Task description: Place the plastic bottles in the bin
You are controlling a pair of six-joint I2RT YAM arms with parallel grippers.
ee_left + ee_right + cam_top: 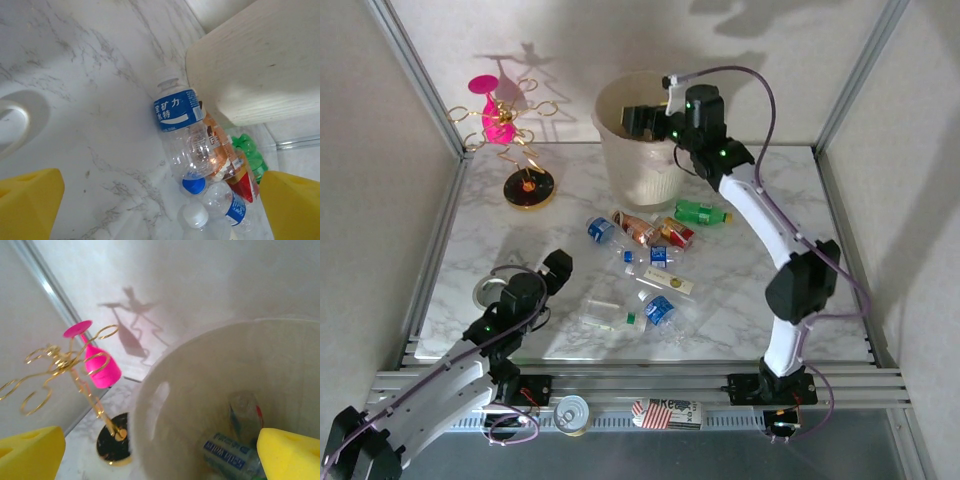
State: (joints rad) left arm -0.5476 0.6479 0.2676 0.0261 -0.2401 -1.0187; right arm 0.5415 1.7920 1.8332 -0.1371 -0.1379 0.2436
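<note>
1. Done so far: at least two bottles lie at the bottom of the bin (200, 380). One is a blue-labelled bottle (231, 451), and a clear bottle (244, 415) leans above it. Whether more lie beneath cannot be told.
2. The right jaws hang over the bin's mouth, wide apart and empty, with a yellow pad (287, 455) at each lower corner of the wrist view.
3. Left to do: a loose heap of bottles (650, 265) lies mid-worktop in front of the bin, and a green bottle (702, 212) lies just beside the bin's foot. By my count more are out than in, so the job looks less than half done.
4. The left jaws sit low at the near left, wide apart and holding nothing. They face a water bottle (179, 127) lying on its side.
5. The bottles are thin, glossy plastic, mostly clear, with film labels in blue or red-brown and small ridged caps. They are round, so they would likely roll or dent under a squeeze.
6. The bin is round, cream and ribbed, tapering downward.
7. The worktop (760, 300) is smooth and marble-patterned, white with grey veins.
8. The pads look like soft foam.
9. Not for the bin: a silver tin (571, 413) at the front rail, and a stand (510, 130) of gold wire and pink on a black disc.
</note>
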